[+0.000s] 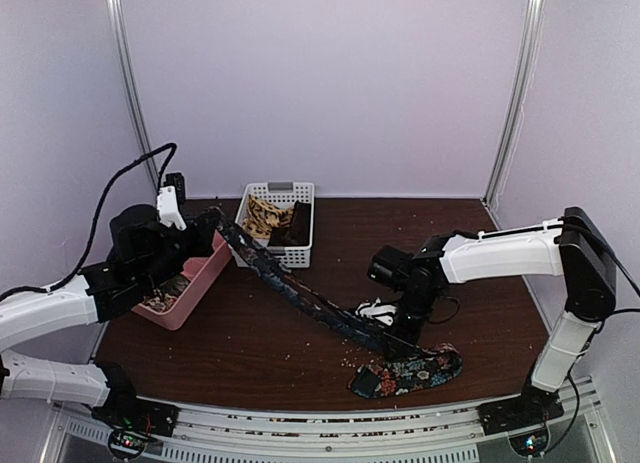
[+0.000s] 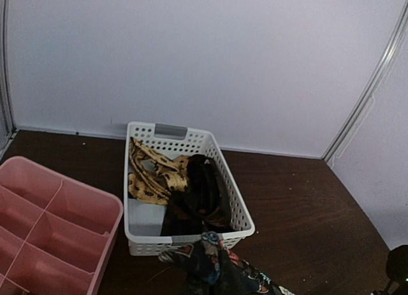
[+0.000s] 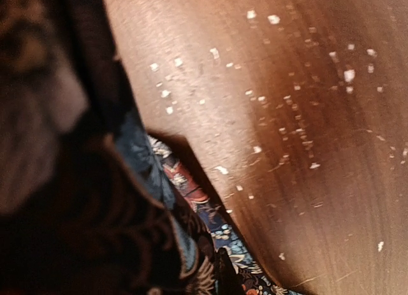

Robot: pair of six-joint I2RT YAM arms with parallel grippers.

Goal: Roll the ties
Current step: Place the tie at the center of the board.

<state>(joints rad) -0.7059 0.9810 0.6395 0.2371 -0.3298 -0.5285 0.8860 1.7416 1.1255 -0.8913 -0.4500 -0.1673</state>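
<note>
The floral tie (image 1: 300,295) hangs above the table (image 1: 480,303) as a tight band, running from about 10 o'clock down to 5 o'clock in the top view. The left claw (image 1: 216,226) is pressed together on its narrow end, beside the tray (image 1: 205,273) at 9 o'clock. The right claw (image 1: 403,335) pinches the same tie lower down, near the table. After this claw, the wide end lies flat on the table at 5 o'clock. The basket (image 1: 281,187) stands at 12 o'clock. Inside it are the tan tie (image 1: 262,216) on the left and the brown tie (image 1: 297,226) on the right, touching each other. The right wrist view is blurred and shows only floral cloth on the wood.
</note>
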